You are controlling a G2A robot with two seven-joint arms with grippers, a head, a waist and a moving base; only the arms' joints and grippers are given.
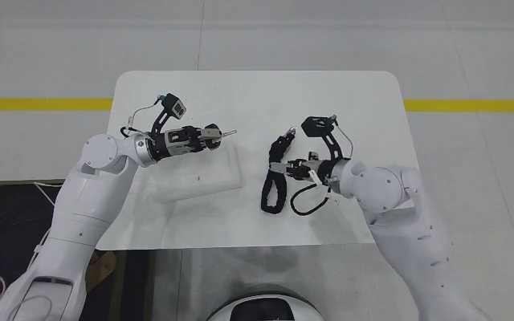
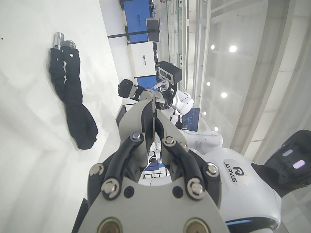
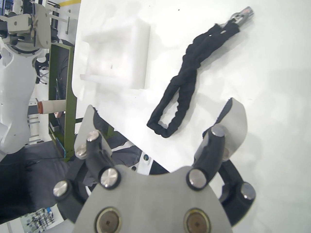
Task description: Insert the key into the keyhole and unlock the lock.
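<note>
In the left pincer [image 2: 153,108], the key [image 2: 154,123]; the lock [image 2: 70,93] well apart.

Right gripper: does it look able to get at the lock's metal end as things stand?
Probably yes. The right gripper is open and empty by the lock, and nothing covers its metal end; the white block lies off to the side.
</note>
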